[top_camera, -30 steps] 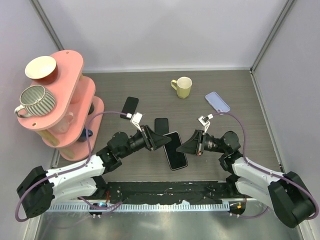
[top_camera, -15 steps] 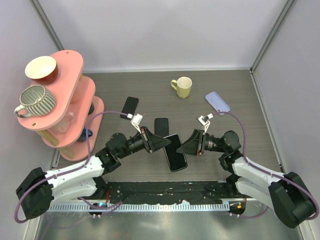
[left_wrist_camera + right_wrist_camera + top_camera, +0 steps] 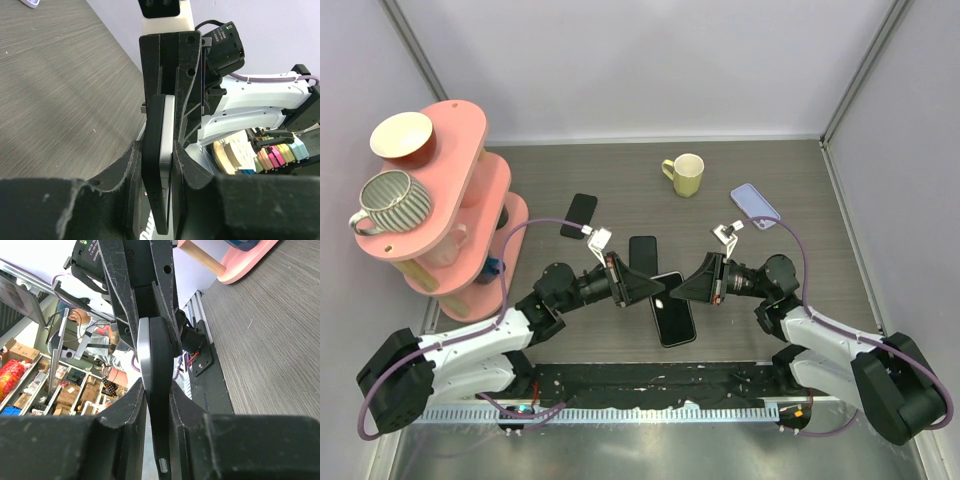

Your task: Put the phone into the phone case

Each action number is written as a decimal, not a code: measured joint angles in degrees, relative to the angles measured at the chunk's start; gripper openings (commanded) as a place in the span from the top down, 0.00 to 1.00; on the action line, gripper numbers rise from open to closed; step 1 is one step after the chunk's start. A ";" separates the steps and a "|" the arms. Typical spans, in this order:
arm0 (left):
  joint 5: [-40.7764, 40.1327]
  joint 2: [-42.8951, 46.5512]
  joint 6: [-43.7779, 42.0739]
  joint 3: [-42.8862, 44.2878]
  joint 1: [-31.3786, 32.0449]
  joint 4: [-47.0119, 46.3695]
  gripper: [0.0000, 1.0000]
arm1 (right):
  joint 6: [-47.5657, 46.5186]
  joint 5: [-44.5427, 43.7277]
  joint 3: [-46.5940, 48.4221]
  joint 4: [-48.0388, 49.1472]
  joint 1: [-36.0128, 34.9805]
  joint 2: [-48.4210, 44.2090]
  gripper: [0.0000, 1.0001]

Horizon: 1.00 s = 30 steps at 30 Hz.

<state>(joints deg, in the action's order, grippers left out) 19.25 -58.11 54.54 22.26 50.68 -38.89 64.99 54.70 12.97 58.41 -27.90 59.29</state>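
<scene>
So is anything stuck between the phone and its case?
No, nothing I can see. The phone sits flat against the black case, with no gap showing. The left claw and right claw are both shut on the pair.

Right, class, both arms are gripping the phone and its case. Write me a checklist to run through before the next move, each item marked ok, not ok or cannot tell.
1. Left gripper shut on the phone and its black case: ok.
2. Right gripper shut on the same pair from the opposite side: ok.
3. Phone fully seated in the case all round: cannot tell; the fingers hide the corners, and a silver edge shows beside the case in both wrist views.
4. Flat black device lying just beyond is apart from the left gripper: cannot tell.
5. Yellow mug well away from both arms: ok.
</scene>
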 measured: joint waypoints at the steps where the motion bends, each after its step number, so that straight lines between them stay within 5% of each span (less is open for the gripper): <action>1: 0.17 -0.02 -0.07 0.02 -0.07 -0.26 0.92 | -0.02 0.02 0.00 0.28 0.00 0.00 0.92; 5: 0.33 0.00 -0.66 0.07 -0.09 -0.13 0.59 | -0.57 0.09 0.00 0.02 0.00 -0.07 0.93; 13: 0.04 0.15 -1.99 0.76 0.20 4.74 0.49 | -2.32 0.07 0.02 -2.03 -0.24 -1.49 0.94; 18: 0.39 -0.02 0.28 0.31 0.20 2.75 0.73 | -2.99 0.02 0.02 -2.45 -0.24 -1.95 0.92; 22: 2.12 -1.07 2.14 -0.87 0.02 -1.99 1.00 | -3.19 0.11 0.02 -2.89 -0.11 -1.92 0.69; 26: 4.31 -2.71 1.31 -1.07 -0.24 -3.85 1.00 | -2.16 -0.07 0.26 -3.74 -0.15 -1.90 0.54; 30: 7.54 -4.50 0.07 -1.07 -0.24 -4.83 1.00 | -1.38 -0.66 2.29 -5.90 -0.17 -2.01 0.55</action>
<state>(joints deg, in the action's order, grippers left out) 26.79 -62.61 54.61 21.19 50.43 -43.72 63.61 54.04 15.27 52.51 -28.08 57.28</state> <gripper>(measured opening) 0.252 0.460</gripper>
